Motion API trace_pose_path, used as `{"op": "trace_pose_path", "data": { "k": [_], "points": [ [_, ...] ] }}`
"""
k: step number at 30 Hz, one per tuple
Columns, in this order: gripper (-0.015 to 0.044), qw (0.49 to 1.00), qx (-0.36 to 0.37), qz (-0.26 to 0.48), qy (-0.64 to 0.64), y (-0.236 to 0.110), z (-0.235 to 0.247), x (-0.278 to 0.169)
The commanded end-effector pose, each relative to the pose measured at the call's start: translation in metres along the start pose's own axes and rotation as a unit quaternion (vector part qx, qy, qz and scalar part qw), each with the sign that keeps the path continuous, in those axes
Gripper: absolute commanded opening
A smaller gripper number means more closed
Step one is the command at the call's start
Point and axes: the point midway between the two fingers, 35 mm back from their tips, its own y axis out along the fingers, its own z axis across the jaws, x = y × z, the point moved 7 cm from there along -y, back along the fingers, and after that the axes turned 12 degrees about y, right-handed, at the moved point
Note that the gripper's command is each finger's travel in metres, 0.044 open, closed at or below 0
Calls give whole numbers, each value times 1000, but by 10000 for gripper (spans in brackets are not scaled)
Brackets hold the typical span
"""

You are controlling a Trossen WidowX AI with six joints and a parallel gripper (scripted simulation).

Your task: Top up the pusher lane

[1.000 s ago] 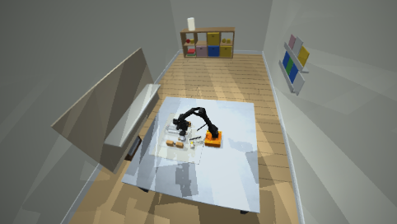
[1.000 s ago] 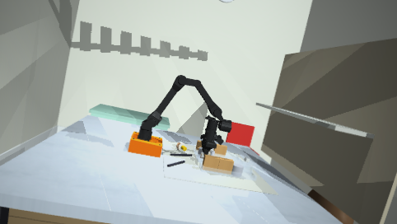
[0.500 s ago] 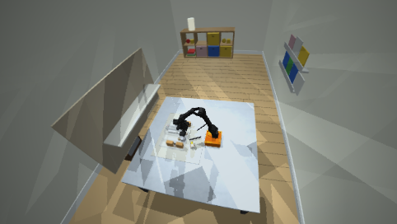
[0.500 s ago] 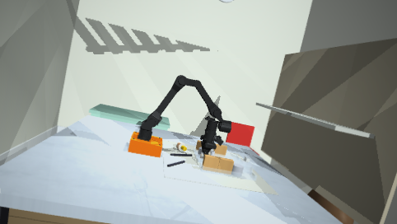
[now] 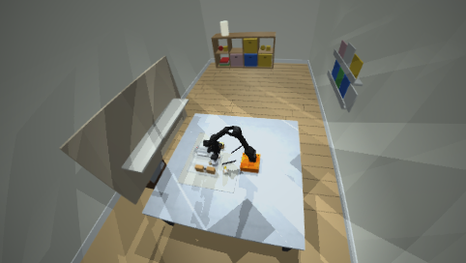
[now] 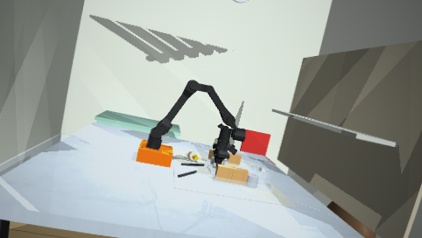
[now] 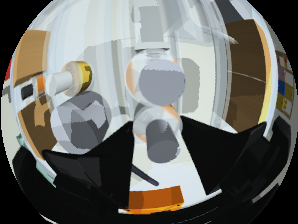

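Currently, operator, you have these things before you:

Gripper: your gripper [image 6: 220,160] points down over the middle of the table [image 5: 271,203], clenched on a grey-lidded jar [image 7: 161,137] that sits between its dark fingers.

Held jar: in the wrist view you see its grey lid just below a second, like jar, the two lined up one behind the other.

Second jar: this one [image 7: 154,83] stands further along the pale lane [image 7: 149,12], with a peach-coloured body showing around its grey lid. You cannot tell from these views whether the two jars touch.

Other loose things: a white jar with a yellow cap [image 7: 72,78] lies on its side to the left in the wrist view; beside it stands a grey translucent jar [image 7: 79,123].

Blocks: two tan blocks [image 6: 232,174] sit on the table just in front of the gripper in the exterior view.

Arm base: the orange base [image 6: 154,154] stands well apart from the gripper, with the arm arched high between them.

Sticks: two thin dark sticks [image 6: 187,173] lie on the table between the base and the blocks.

Background: a red block [image 6: 258,141] stands behind the gripper.
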Motion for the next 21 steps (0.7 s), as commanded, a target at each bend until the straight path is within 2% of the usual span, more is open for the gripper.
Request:
{"op": "trace_pose_path", "data": {
  "k": [1, 21],
  "points": [
    [0, 1000, 1, -8, 0, -1, 0, 2],
    [0, 1000, 1, -7, 0, -1, 0, -2]
  ]
}}
